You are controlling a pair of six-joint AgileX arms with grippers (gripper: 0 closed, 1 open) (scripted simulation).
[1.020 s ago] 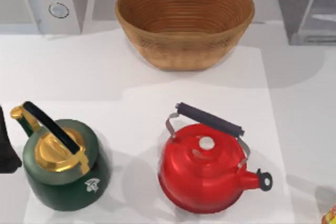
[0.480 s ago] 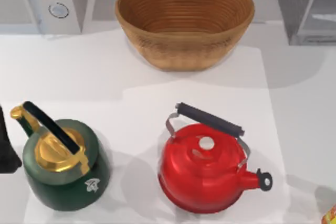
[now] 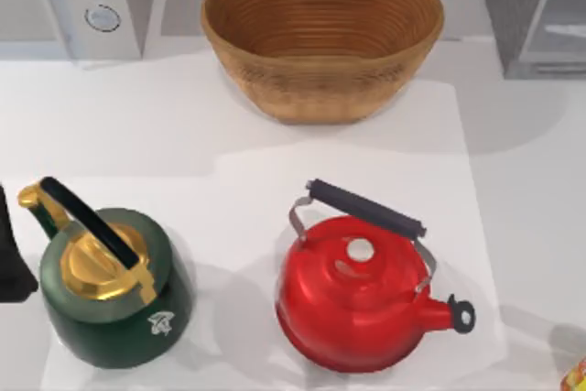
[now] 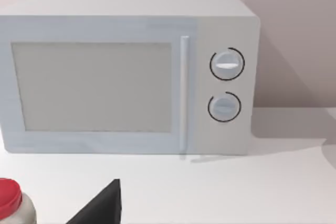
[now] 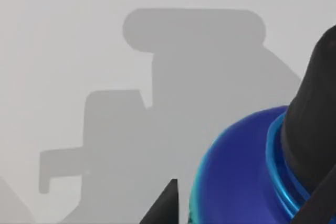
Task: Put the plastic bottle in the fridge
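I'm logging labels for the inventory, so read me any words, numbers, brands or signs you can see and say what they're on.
No readable words or numbers.
Green kettle: a small white emblem on its side, too small to read.
Microwave: two round knobs, no markings legible.
Red kettle: no label visible.

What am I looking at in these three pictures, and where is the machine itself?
It is a simulated two-armed robot at a white table. One picture looks down from above: a wicker basket at the back, a green kettle at front left, a red kettle at front right. The grey box with two knobs sits at the back left, the grey fridge at the back right. The other two pictures come from cameras on the arms' wrists. The left one faces the knobbed box, with a red-capped item nearby. The right one looks down at a blue bottle close to its dark fingers; I cannot tell whether they hold it.
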